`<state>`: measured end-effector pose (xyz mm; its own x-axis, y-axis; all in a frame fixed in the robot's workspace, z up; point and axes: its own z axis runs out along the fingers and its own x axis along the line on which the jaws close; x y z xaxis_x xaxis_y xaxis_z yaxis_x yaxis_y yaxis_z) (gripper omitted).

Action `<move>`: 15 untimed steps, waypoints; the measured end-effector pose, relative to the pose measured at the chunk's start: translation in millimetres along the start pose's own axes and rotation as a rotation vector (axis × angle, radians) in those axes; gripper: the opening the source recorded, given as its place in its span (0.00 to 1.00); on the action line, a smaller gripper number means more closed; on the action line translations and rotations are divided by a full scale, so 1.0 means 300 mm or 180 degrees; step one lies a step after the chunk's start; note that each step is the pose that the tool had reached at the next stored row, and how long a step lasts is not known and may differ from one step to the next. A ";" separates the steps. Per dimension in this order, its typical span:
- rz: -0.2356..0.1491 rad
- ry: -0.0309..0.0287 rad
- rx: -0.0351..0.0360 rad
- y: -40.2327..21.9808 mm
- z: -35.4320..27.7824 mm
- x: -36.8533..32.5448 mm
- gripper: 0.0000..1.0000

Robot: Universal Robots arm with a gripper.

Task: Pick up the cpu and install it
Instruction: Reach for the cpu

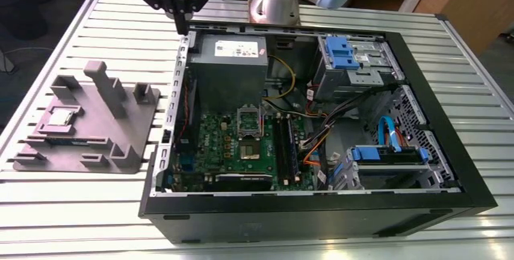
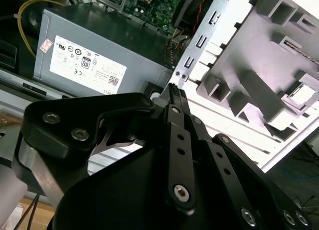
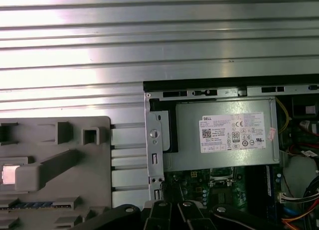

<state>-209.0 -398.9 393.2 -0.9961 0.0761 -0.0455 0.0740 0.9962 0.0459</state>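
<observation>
The cpu (image 1: pixel 62 115) is a small silver square with a thin green edge, lying flat in a recess of the grey plastic tray (image 1: pixel 120 145) at the exterior view's left. It also lies in that recess in the second wrist view, cpu (image 2: pixel 301 95), and in the first wrist view, cpu (image 3: pixel 7 173). My black gripper (image 1: pixel 184 27) hangs above the back left corner of the open computer case (image 1: pixel 321 212), well away from the tray. Its fingers (image 2: pixel 175 93) meet at one tip with nothing between them. The square socket (image 1: pixel 250 142) on the green motherboard (image 1: pixel 213 145) sits uncovered.
A grey power supply box with a white label (image 1: pixel 229 55) lies just under the gripper. A long green memory stick (image 1: pixel 68 140) rests in the tray's front slot. Tall tray posts (image 1: pixel 105 88) stand beside the cpu. Drive cages with blue clips (image 1: pixel 345 52) and cables fill the case's right side.
</observation>
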 end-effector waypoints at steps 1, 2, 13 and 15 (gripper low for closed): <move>0.0000 -0.0001 0.0000 -0.001 0.000 0.007 0.10; -0.0001 -0.0003 -0.0001 -0.001 0.000 0.016 0.10; -0.0001 -0.0023 -0.0002 -0.010 0.000 0.134 0.10; -0.0001 -0.0023 -0.0002 -0.012 0.000 0.154 0.10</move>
<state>-255.3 -398.9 390.9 -0.9957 0.0759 -0.0526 0.0735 0.9962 0.0464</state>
